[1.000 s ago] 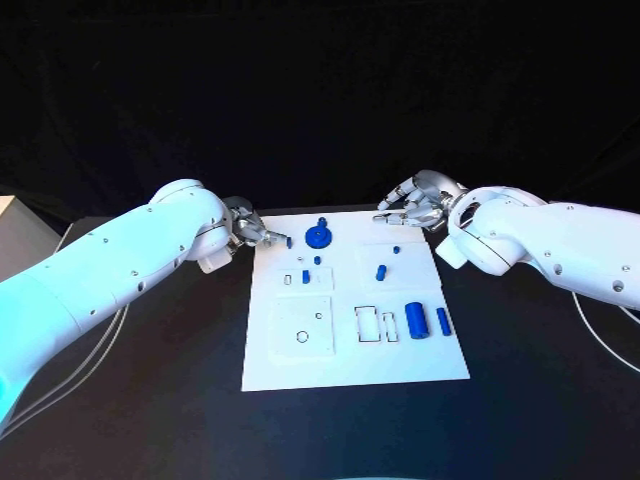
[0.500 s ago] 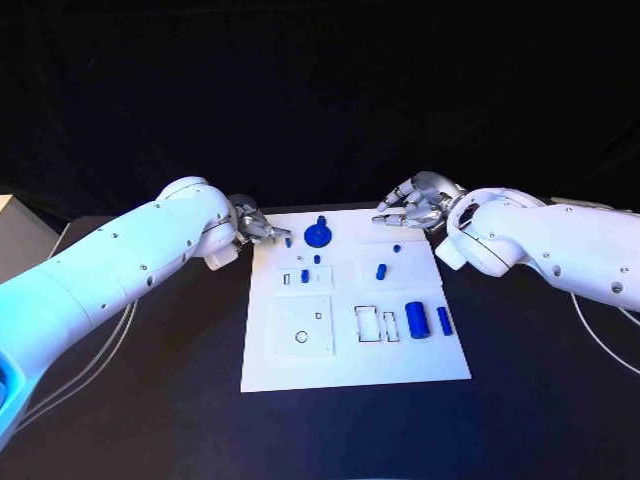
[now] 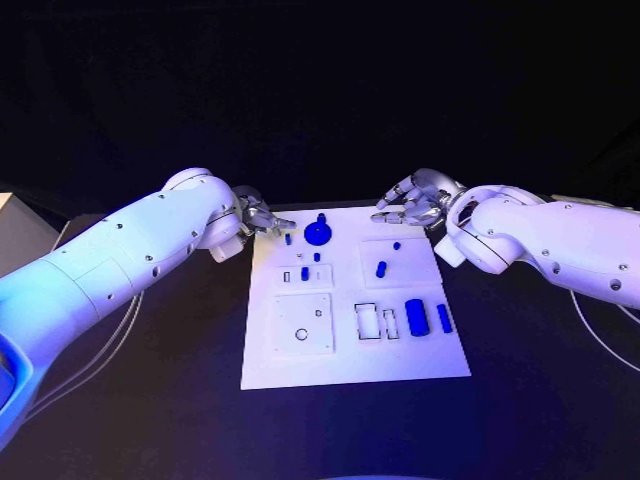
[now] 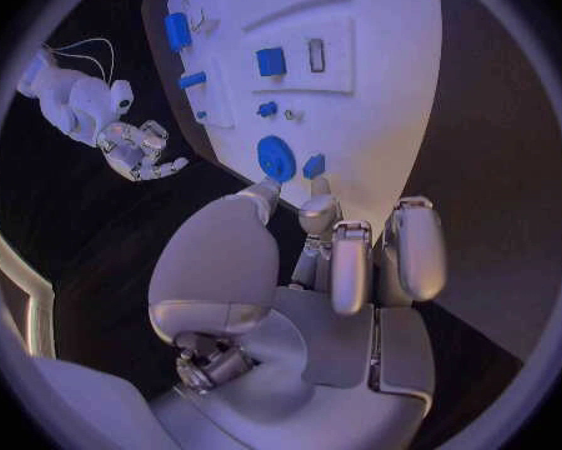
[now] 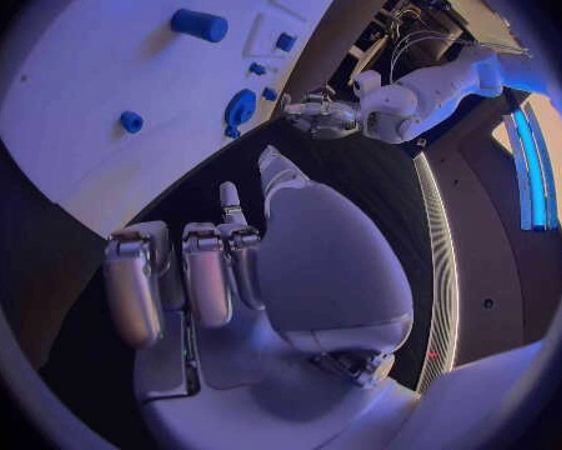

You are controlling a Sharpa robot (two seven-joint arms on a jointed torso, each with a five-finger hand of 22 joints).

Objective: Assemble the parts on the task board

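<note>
While parts [image 3: 415, 318] dot task board [image 3: 407, 366], table [image 3: 162, 400] beneath

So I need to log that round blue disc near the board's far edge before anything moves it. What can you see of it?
The round blue disc is a flat, saturated blue piece that looks like plastic, with a small tab on its rim pointing away from the robot. It lies on the white task board near the far edge, left of centre. Nothing touches it; the left hand is close beside it, with fingertips near it in the left wrist view.
</note>
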